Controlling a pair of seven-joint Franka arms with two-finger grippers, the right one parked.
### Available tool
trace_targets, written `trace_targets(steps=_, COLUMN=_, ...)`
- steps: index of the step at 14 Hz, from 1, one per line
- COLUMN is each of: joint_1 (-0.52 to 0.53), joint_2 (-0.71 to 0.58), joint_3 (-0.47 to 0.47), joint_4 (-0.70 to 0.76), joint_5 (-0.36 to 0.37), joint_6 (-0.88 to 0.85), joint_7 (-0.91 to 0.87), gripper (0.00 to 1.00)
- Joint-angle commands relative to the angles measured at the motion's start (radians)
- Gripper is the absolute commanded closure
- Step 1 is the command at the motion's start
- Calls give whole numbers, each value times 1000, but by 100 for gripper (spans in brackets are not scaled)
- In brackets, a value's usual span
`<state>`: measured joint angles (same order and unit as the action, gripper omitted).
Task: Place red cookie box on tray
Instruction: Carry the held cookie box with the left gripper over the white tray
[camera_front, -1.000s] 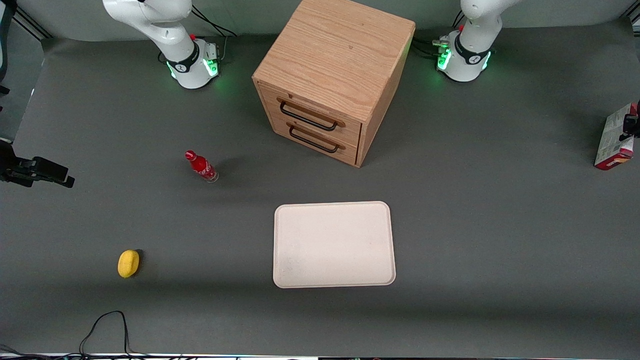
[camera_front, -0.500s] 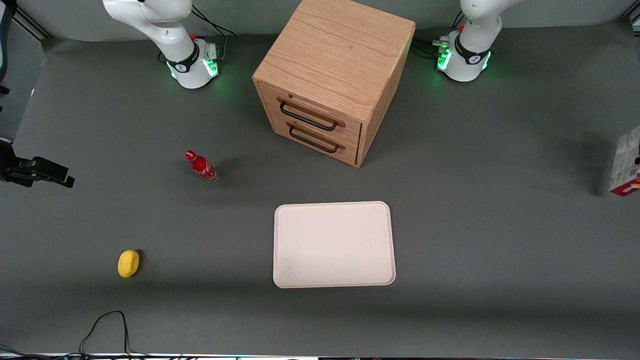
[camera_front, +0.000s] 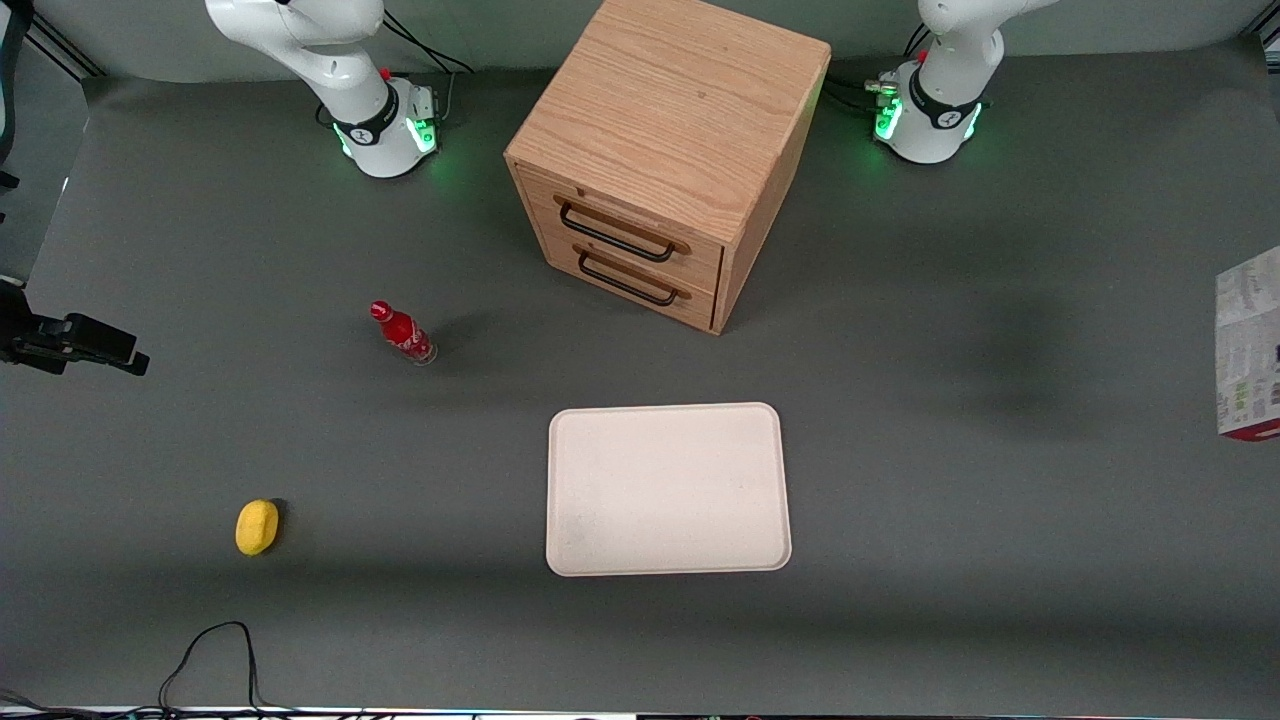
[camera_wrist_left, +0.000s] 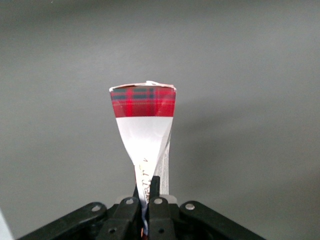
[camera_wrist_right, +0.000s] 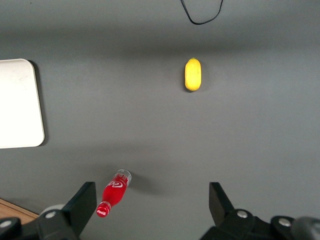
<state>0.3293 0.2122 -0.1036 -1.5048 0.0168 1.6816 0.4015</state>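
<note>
The red cookie box (camera_front: 1246, 345) hangs in the air at the working arm's end of the table, its pale printed panel turned to the front camera. In the left wrist view my gripper (camera_wrist_left: 147, 191) is shut on the box (camera_wrist_left: 144, 117), whose narrow side runs away from the fingers to a red tartan end. The gripper itself is out of the front view. The cream-white tray (camera_front: 668, 490) lies flat on the table, nearer the front camera than the cabinet, with nothing on it; one end of the tray (camera_wrist_right: 17, 102) also shows in the right wrist view.
A wooden two-drawer cabinet (camera_front: 665, 150) stands between the arm bases. A small red bottle (camera_front: 403, 333) and a yellow fruit (camera_front: 257, 526) lie toward the parked arm's end. A black cable (camera_front: 215, 650) loops at the table's front edge.
The box has risen off the table and drifted toward the working arm's end, turning so its pale panel faces the front camera. Its shadow on the table has spread and faded.
</note>
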Motion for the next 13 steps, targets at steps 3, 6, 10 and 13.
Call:
trace_targets(steps=3, joint_1=-107, joint_2=96, joint_3=-192, joint_4=110, joint_5=26, joint_6=-43, joint_7=-520, gripper=100)
trace_targets(steps=6, joint_1=-222, joint_2=234, joint_3=-257, joint_4=210, joint_5=113, joint_6=13, joint_7=-720, gripper=100)
trace_targets(steps=10, joint_1=-380, joint_2=407, joint_3=-248, joint_4=290, joint_5=176, joint_6=171, joint_7=-841, gripper=100)
trace_targets(steps=13, joint_1=-501, joint_2=531, joint_3=-174, joint_4=397, joint_5=183, joint_6=182, joint_7=-918, gripper=100)
